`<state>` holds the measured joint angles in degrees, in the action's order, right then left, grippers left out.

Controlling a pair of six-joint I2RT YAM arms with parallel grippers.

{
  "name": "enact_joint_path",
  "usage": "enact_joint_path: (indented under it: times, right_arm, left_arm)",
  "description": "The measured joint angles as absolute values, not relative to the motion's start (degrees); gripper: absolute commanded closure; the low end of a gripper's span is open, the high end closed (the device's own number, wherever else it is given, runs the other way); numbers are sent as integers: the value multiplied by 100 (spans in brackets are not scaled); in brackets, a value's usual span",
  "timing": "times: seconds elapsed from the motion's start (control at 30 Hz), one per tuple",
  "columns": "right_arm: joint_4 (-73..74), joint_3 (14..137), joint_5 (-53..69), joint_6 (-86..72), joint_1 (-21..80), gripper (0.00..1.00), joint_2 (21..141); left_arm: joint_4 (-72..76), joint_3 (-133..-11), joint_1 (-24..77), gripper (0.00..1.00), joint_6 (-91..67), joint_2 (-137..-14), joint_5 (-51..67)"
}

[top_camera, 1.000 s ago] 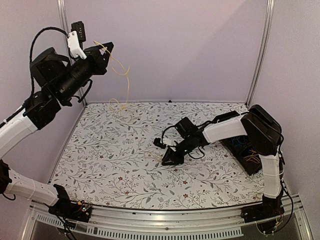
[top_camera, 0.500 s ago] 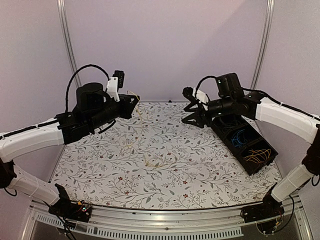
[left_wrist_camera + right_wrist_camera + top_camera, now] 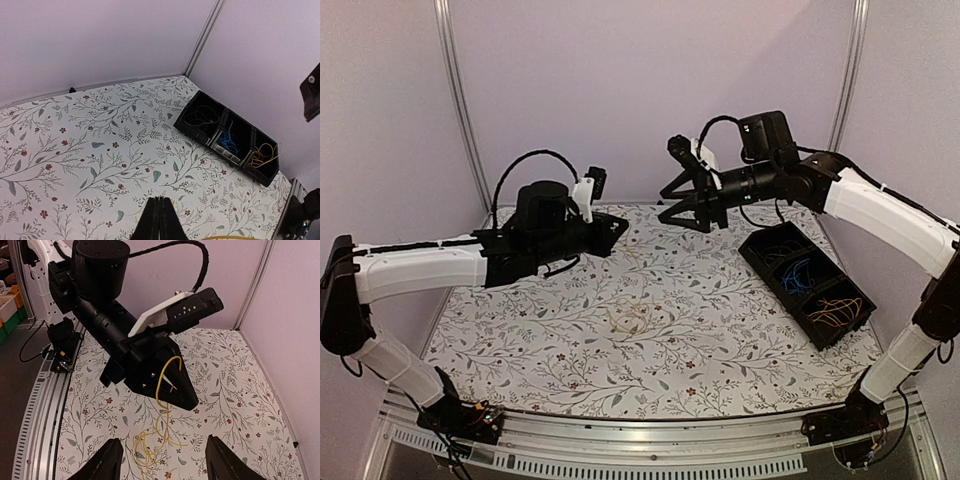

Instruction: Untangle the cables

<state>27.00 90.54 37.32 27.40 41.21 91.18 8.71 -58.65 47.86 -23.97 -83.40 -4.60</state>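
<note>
- Left gripper (image 3: 617, 228) pinches the yellow cable (image 3: 636, 320); its heap lies on the table (image 3: 520, 330) at 6 o'clock. Right gripper (image 3: 688, 208) is spread.
- Left wrist: fingers pressed together; bin (image 3: 216, 148) at 2 o'clock.
- Right wrist: cable hangs at 12 o'clock.

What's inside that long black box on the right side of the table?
Three compartments in the black box: dark cables farthest, blue cables in the middle, yellow-orange cables nearest. Whatever lies beneath each bundle is covered.

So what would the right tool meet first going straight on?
Probably the left tool and the yellow cable it pinches, dead ahead in the right wrist view; depth is unclear.
</note>
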Motion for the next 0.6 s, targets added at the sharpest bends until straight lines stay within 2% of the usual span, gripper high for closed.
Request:
enact_joint_path:
  times: [0.23, 0.33, 0.4, 0.6]
  right_arm:
    - [2661, 9358, 3894, 2526, 4324, 41, 9588]
    - [2661, 9358, 3940, 2453, 4346, 47, 9773]
    - [2659, 9358, 3938, 2379, 4348, 57, 9856]
    - [2556, 9358, 3787, 2154, 4351, 95, 9939]
  left_arm:
    - [867, -6224, 4880, 100, -2467, -8744, -233]
    - [862, -6368, 4943, 100, -2471, -8825, -174]
    - [860, -6438, 4982, 100, -2471, -8855, -154]
    - [858, -6512, 5046, 100, -2471, -8886, -84]
